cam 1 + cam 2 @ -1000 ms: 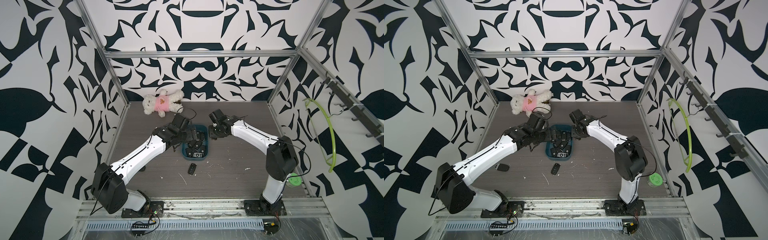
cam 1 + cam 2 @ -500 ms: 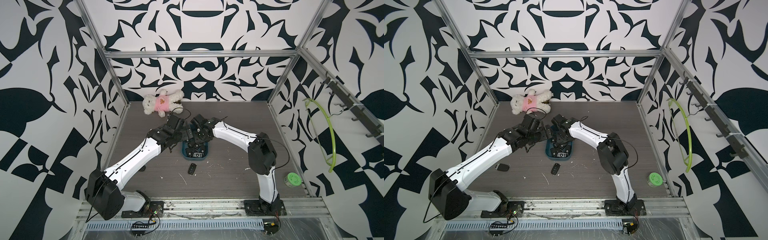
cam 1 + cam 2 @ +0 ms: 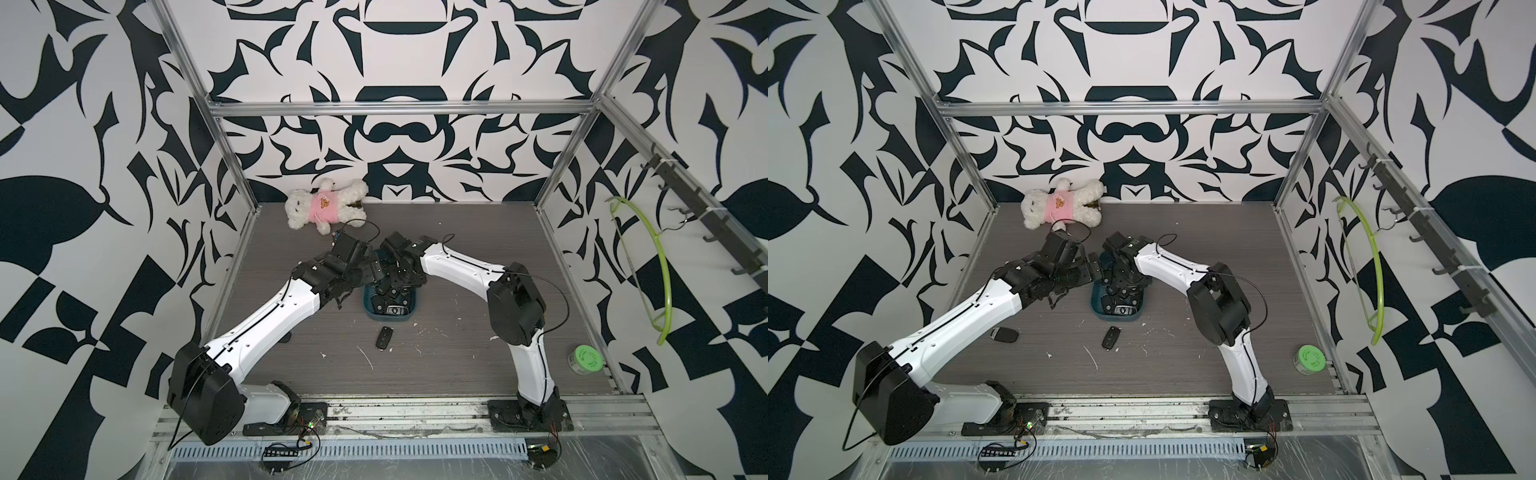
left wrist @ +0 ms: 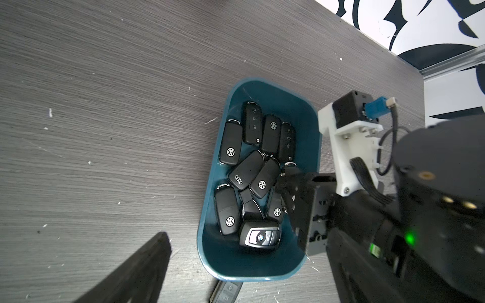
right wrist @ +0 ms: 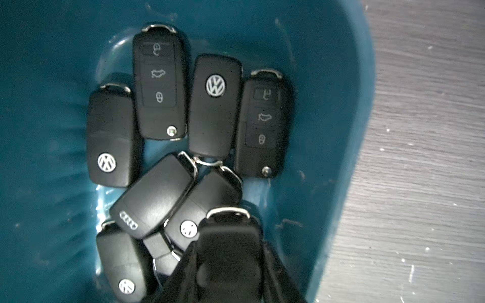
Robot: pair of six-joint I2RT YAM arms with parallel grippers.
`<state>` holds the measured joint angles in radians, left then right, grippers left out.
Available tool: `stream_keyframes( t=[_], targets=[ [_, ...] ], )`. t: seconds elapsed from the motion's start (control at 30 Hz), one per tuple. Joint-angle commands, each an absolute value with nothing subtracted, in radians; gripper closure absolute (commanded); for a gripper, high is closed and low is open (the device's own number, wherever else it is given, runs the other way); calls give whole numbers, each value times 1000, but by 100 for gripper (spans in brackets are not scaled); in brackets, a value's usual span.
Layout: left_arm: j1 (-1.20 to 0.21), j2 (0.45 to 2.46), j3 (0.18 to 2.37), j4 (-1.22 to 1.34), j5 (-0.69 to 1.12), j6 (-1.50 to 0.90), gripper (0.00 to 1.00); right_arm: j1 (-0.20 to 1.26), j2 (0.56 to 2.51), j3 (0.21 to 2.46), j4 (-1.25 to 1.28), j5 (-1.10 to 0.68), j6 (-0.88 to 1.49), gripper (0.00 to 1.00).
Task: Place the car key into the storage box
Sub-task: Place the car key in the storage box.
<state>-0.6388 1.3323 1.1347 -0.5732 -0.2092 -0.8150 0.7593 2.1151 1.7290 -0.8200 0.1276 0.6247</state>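
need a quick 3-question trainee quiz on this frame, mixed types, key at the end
1. True or false: the right hand hangs empty over the storage box.
2. The plush bear lies: A) in the box, B) at the back of the table by the wall, C) at the table's front edge.
3. Which badge is on the silver-faced key in the box?
Key: 1 false, it grips a car key. 2 B. 3 BMW.

Car key point(image 3: 384, 337) lies on the table point(image 3: 457, 232) just beside the storage box point(image 3: 390, 318)
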Motion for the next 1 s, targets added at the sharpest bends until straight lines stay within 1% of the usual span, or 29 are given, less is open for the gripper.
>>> stream_keyframes(
  t=[0.0, 0.13, 0.2, 0.3, 0.5, 0.6, 0.73, 0.8, 0.97],
  targets=[
    [-634, 1312, 1116, -592, -218, -818, 1, 765, 2118, 1770, -850, 150, 647, 63],
    [-633, 1305, 1111, -595, -223, -820, 1, 765, 2129, 1781, -849, 147, 647, 60],
    [-633, 1302, 1108, -596, -225, -822, 1, 765, 2128, 1780, -847, 144, 646, 54],
    [-633, 1300, 1107, -597, -227, -823, 1, 765, 2114, 1771, -833, 136, 639, 50],
    [-626, 1284, 1099, -605, -263, -827, 1, 768, 2023, 1702, -729, 111, 609, 38],
    [-615, 1282, 1087, -611, -273, -824, 1, 768, 1973, 1672, -678, 98, 595, 29],
    [-578, 1230, 1050, -610, -282, -850, 1, 771, 1937, 1657, -632, 57, 567, 20],
    [-541, 1217, 1029, -625, -281, -878, 1, 772, 1920, 1645, -608, 46, 555, 14],
    [-447, 1171, 971, -660, -276, -933, 1, 781, 1865, 1594, -528, 12, 526, 0]
  ],
)
